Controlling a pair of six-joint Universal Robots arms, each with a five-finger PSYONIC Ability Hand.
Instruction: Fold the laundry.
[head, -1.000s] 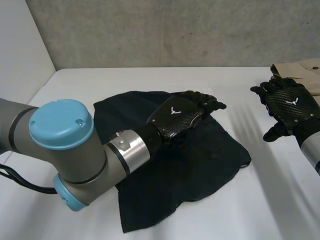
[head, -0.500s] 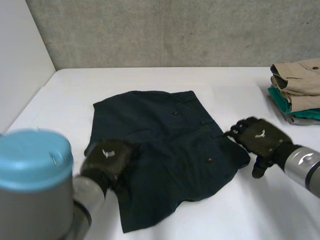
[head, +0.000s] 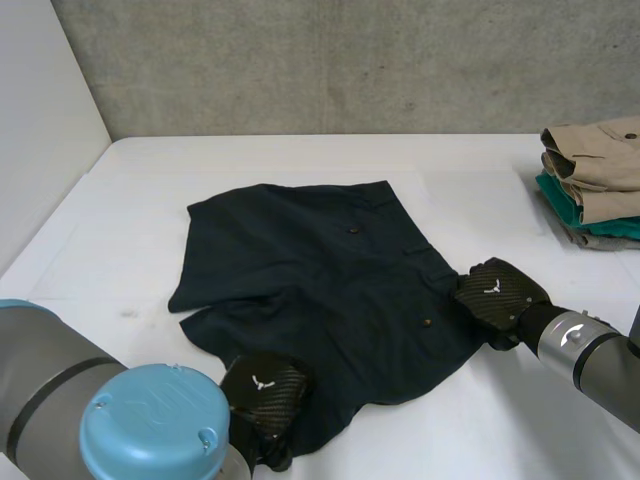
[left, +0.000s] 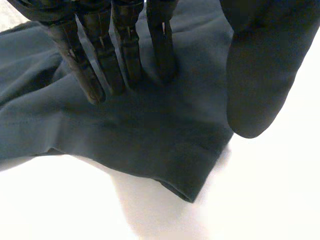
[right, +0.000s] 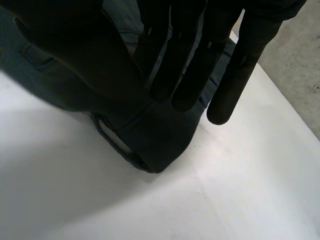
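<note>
On the white table (head: 150, 200) I see the dark garment (head: 320, 290) lying flat, my left hand (head: 262, 390) pressing straight fingers (left: 125, 55) on its near corner, my right hand (head: 497, 290) spread, unclenched, over its right corner.

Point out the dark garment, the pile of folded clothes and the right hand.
dark garment (head: 330, 270): head view, on its flat middle.
pile of folded clothes (head: 600, 160): head view, on the tan top piece.
right hand (head: 497, 290): head view, on the back of the hand.
</note>
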